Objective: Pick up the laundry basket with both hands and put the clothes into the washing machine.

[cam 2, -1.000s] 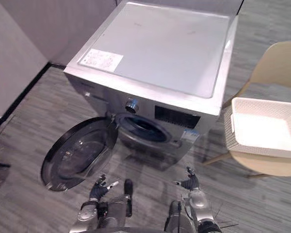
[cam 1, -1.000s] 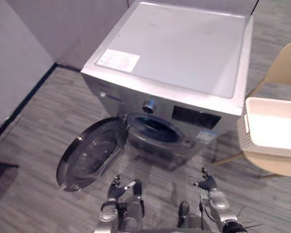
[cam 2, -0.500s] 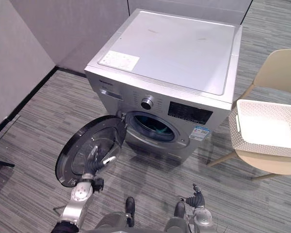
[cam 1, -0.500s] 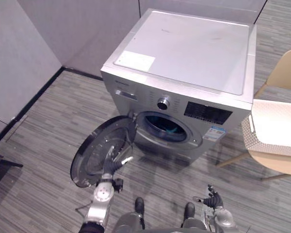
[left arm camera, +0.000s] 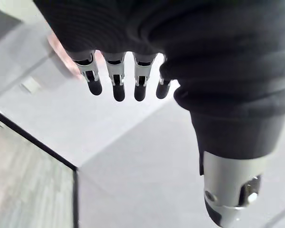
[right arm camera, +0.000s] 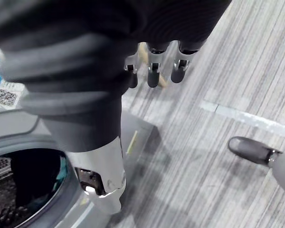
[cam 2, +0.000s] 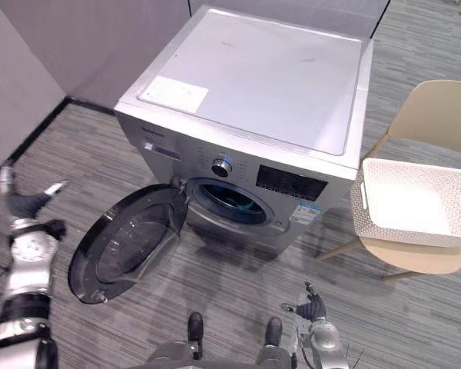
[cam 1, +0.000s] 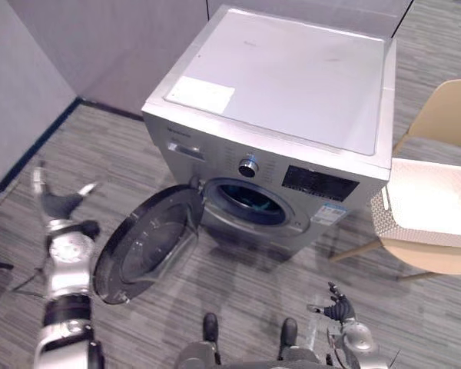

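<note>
The silver washing machine (cam 1: 292,92) stands ahead with its round door (cam 1: 142,242) swung open to the left. Something teal lies inside the drum (cam 1: 250,204), and the right wrist view shows it too as a teal cloth (right arm camera: 61,173). The white laundry basket (cam 2: 357,207) rests on a beige chair (cam 2: 434,115) to the right, and its inside looks bare. My left hand (cam 1: 61,206) is raised at the far left, left of the door, fingers spread and holding nothing. My right hand (cam 1: 339,310) hangs low in front of the machine, fingers relaxed and apart from everything.
A grey wall (cam 1: 100,38) with a dark baseboard runs behind and to the left of the machine. Grey plank floor (cam 1: 238,284) lies between me and the door. The chair legs (cam 2: 346,246) stand close to the machine's right front corner.
My left hand has swung from in front of the open door out to the far left and upward. The view has shifted a little. The right hand stays low.
</note>
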Controlling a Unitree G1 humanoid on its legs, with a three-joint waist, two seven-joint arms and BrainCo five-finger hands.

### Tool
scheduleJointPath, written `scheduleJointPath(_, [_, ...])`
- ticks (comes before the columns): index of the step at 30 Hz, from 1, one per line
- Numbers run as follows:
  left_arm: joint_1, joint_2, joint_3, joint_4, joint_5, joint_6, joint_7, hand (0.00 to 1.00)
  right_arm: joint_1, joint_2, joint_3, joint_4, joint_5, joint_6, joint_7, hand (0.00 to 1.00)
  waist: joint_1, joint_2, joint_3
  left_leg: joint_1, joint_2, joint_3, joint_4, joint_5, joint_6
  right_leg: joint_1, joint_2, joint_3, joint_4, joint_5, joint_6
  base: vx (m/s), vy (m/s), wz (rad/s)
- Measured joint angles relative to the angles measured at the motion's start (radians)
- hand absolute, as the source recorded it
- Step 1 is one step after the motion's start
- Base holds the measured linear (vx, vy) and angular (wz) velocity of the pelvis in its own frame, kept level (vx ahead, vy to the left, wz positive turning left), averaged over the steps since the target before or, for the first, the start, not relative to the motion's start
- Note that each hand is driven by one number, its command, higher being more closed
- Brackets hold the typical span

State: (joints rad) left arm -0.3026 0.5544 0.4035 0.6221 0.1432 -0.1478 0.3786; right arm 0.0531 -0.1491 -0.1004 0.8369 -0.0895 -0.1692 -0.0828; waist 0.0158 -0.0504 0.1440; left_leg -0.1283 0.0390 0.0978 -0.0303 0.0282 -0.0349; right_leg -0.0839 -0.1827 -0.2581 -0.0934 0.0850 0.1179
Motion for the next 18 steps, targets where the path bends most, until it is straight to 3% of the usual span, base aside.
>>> scheduleJointPath(2, [-0.033,0.064,0.005,0.160,-0.047,0.022,-0.015,0.00,-0.015,-0.007,0.000,0.000,0.000,0.000,0.000,0.00,0.001,-0.034,0.021,-0.041,0.007,0.016,0.018,0.000,0.000,-0.042,0.006,0.019,-0.003,0.025,-0.010,-0.06,0.003,-0.21])
scheduleJointPath(5, [-0.084,0.086,0.006,0.304,-0.083,0.032,-0.059,0.00,-0.018,-0.009,0.000,-0.004,0.001,0.000,0.001,0.00,0.001,-0.076,0.054,-0.083,0.018,0.019,0.051,-0.001,-0.001,-0.070,0.014,0.020,-0.004,0.053,-0.026,-0.07,0.016,-0.06])
scheduleJointPath(8, [-0.095,0.085,0.006,0.358,-0.116,0.036,-0.121,0.00,-0.015,-0.009,0.000,-0.030,0.004,0.000,0.002,0.00,0.004,-0.100,0.075,-0.136,0.042,0.033,0.094,-0.010,-0.006,-0.112,0.030,0.028,-0.003,0.085,-0.048,-0.09,0.008,-0.16])
scheduleJointPath(13, [-0.108,0.028,0.038,0.371,-0.179,0.041,-0.172,0.00,-0.005,-0.010,0.000,-0.058,0.018,0.000,0.021,0.00,0.036,-0.095,0.102,-0.191,0.081,0.041,0.176,-0.058,-0.025,-0.136,0.054,0.040,0.005,0.088,-0.045,-0.10,-0.024,-0.13])
scheduleJointPath(15, [-0.109,-0.022,0.039,0.371,-0.195,0.040,-0.185,0.00,-0.007,-0.011,0.000,-0.060,0.031,-0.001,0.022,0.00,0.054,-0.090,0.106,-0.210,0.096,0.042,0.190,-0.060,-0.027,-0.153,0.063,0.042,0.015,0.060,-0.051,-0.07,-0.064,-0.09])
scheduleJointPath(18, [-0.090,-0.092,0.034,0.368,-0.225,0.036,-0.188,0.00,-0.023,-0.012,0.000,-0.045,0.032,-0.001,0.022,0.00,0.054,-0.084,0.110,-0.209,0.103,0.040,0.184,-0.049,-0.043,-0.166,0.072,0.037,0.040,0.033,-0.063,-0.04,-0.043,0.02])
